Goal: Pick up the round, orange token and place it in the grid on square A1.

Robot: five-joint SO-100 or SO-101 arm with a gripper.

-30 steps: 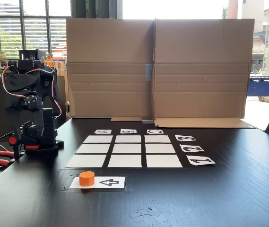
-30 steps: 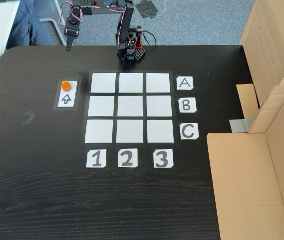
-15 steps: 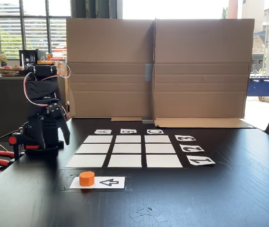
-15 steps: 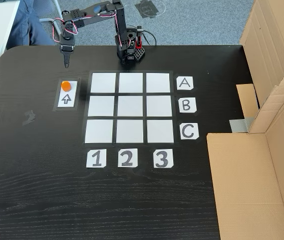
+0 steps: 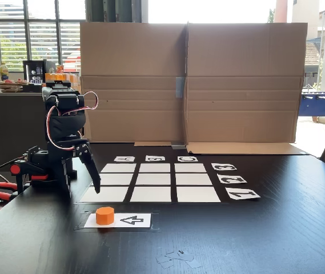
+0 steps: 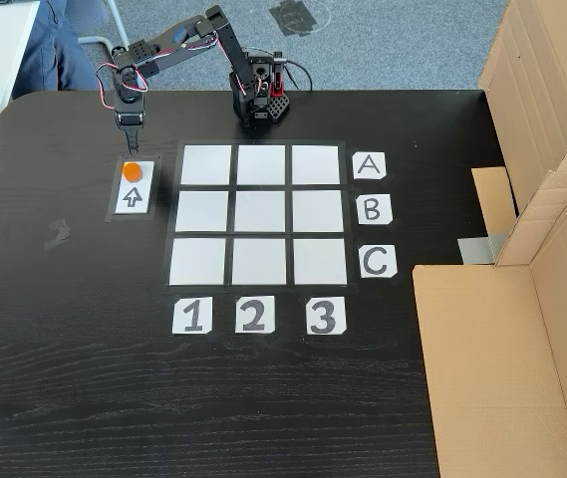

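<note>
Since the earlier frames the black arm had unfolded from its base and swung outward, carrying the gripper (image 6: 131, 149) from the table's far edge down to a spot just short of the token; nothing else had shifted.

Behind and to the right of the tool in the low fixed view stood the tall brown cardboard screen (image 5: 188, 83), folded into panels. Beneath the gripper spread the dark wood-grain table (image 6: 263, 398), and the arm's base (image 6: 258, 95) sat clamped at the edge, behind the tool in the view from above.

To the right of the gripper in the view from above lay the grid of nine blank white rectangular tiles (image 6: 260, 212), with letter cards A, B and C (image 6: 371, 212) along its far side from the tool and number cards 1, 2 and 3 (image 6: 253, 315) along the side nearest the camera. Directly below the fingertips in that view lay the single white card with a black arrow (image 6: 133, 188), just beside the grid's left column.

The small, short, bright orange cylinder token (image 5: 105, 215) rested on the end of that card closest to the tool, the arrow pointing at it. The gripper (image 5: 96, 187) hung pointing downward, above the table and just beyond the token, apart from it. Its jaws were partly open; it held nothing.
</note>
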